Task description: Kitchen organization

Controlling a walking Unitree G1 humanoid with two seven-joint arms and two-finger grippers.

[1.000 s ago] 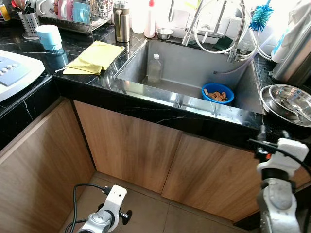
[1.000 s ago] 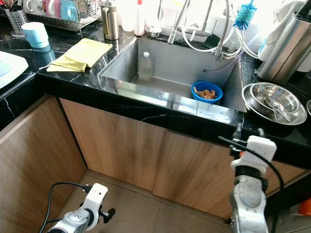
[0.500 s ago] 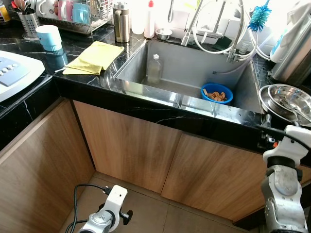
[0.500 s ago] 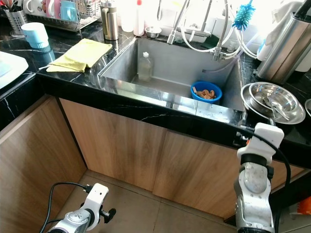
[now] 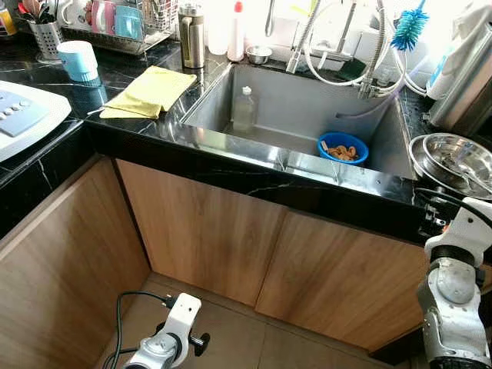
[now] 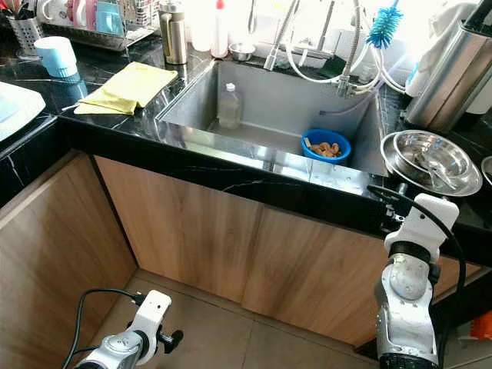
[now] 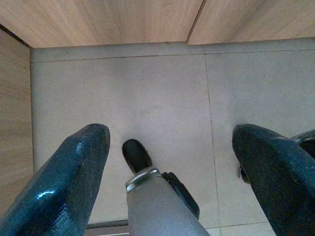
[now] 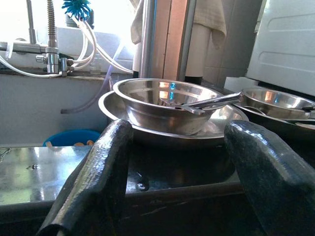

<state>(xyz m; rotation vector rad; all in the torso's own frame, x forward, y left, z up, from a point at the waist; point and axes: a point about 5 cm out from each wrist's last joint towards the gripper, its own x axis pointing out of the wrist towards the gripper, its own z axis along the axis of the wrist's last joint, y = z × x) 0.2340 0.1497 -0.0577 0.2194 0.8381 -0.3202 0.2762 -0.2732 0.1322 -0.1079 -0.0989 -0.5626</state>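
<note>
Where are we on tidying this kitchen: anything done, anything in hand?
Nothing looks put away. The right gripper, jaws open and empty, faces the stacked steel bowls on the black counter. The left gripper hangs open near the floor. The clear plastic bottle and blue bowl of food sit in the sink; the yellow cloth lies beside it.

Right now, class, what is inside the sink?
In the sink: a clear bottle standing upright and a blue bowl holding brownish bits. The front wall hides the near floor.
</note>
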